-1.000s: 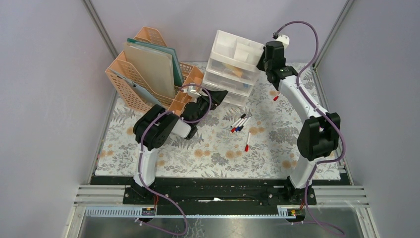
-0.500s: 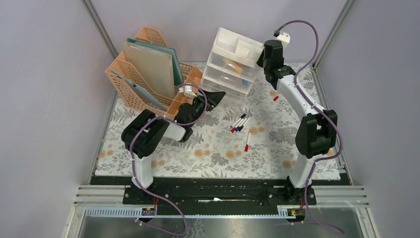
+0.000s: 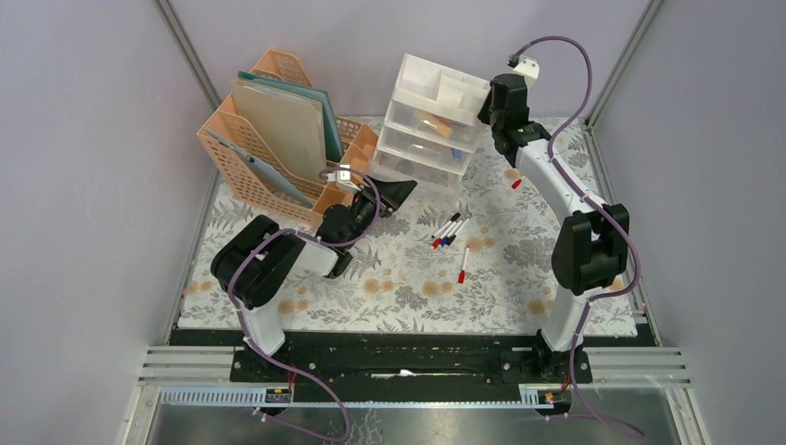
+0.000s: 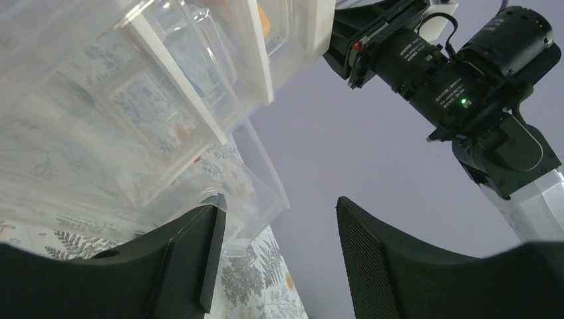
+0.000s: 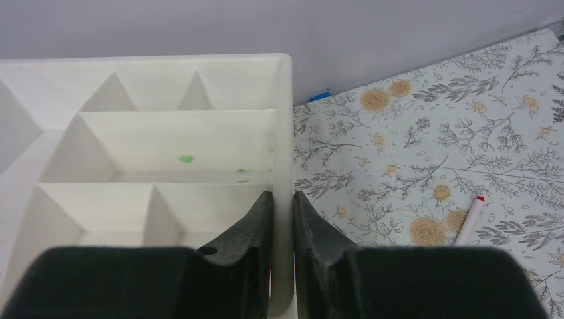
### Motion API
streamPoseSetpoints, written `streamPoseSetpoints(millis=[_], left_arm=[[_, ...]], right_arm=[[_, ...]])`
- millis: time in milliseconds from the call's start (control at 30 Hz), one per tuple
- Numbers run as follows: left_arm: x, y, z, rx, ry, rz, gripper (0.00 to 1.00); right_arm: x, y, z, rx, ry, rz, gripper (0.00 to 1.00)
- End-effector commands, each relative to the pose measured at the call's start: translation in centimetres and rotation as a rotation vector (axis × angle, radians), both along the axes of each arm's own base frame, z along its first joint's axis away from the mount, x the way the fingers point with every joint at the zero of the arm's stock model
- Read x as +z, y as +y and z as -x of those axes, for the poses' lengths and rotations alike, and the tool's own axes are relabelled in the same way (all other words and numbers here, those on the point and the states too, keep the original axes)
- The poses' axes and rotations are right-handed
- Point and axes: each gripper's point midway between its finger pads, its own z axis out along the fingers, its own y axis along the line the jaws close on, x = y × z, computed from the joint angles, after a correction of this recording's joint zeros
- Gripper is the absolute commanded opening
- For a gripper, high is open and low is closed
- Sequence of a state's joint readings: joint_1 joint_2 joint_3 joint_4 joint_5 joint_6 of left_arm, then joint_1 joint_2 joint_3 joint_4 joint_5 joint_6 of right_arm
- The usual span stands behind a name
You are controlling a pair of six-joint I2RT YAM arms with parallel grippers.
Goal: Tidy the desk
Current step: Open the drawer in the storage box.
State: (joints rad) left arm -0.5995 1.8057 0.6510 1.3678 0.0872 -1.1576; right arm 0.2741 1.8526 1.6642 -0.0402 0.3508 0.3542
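The desk (image 3: 399, 278) is a tabletop under a pale fern-and-flower cloth, also seen in the right wrist view (image 5: 432, 133) and the left wrist view (image 4: 266, 286). A white three-drawer unit (image 3: 431, 120) stands at the back. My right gripper (image 3: 487, 107) is shut on the right rim of its top tray (image 5: 199, 139), one finger inside and one outside (image 5: 282, 206). My left gripper (image 3: 403, 190) is open and empty (image 4: 279, 219), well above the table by the unit's front. Its left finger (image 4: 193, 259) is beside a clear drawer (image 4: 259, 193) that sticks out.
A peach file rack (image 3: 278, 139) with folders stands at the back left, close to my left arm. Several pens (image 3: 450, 230) lie mid-cloth, a red-capped one (image 3: 462, 266) nearer, another (image 3: 516, 183) by the right arm, seen too in the right wrist view (image 5: 469, 222).
My left arm's elbow has swung left and down towards the near edge, and its gripper has shifted slightly left in front of the unit. My right gripper has kept its hold and edged up-left.
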Motion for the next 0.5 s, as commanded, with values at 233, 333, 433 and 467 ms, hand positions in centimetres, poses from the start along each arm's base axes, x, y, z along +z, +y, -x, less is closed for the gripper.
streamPoseSetpoints(millis=[233, 333, 433, 467], left_arm=[[2.8, 0.4, 1.1, -0.025, -0.134, 0.116, 0.66], [0.4, 0.3, 0.4, -0.026, -0.088, 0.088, 0.67], [-2.0, 0.3, -0.1, -0.028, -0.040, 0.061, 0.67], [-2.8, 0.3, -0.2, -0.026, -0.026, 0.051, 0.67]], right_arm=[[0.3, 1.3, -1.4, 0.066, -0.061, 0.035, 0.00], [0.4, 1.8, -1.5, 0.085, -0.074, 0.016, 0.00], [-0.1, 2.4, -1.3, 0.105, -0.075, -0.027, 0.00], [-0.3, 2.5, -1.3, 0.110, -0.073, -0.036, 0.00]])
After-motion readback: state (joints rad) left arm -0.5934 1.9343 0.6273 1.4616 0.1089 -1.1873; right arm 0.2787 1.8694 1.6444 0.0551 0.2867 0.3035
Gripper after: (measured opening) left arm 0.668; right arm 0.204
